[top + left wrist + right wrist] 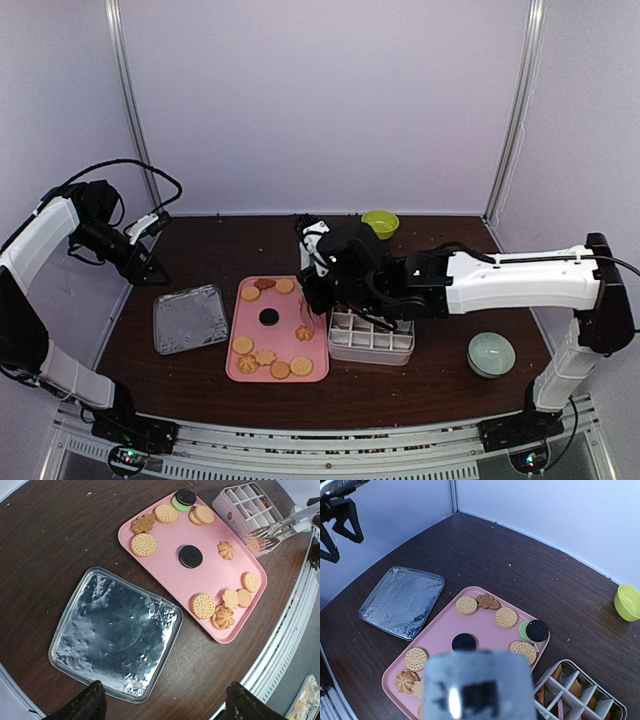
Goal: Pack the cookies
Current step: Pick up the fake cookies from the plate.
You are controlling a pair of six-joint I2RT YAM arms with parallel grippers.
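Tongs [282, 526] clamped in the right gripper [310, 292] hang at the 3 o'clock edge of the pink tray [285, 340] holding most cookies [265, 357], so a slow descent to 1 cookie on the tray and then a steady squeeze seem wise; the left gripper [164, 704], at 9 o'clock, has jaws apart.

I work on a dark brown table [215, 245]; pale lilac walls [320, 100] close it left, right and far.
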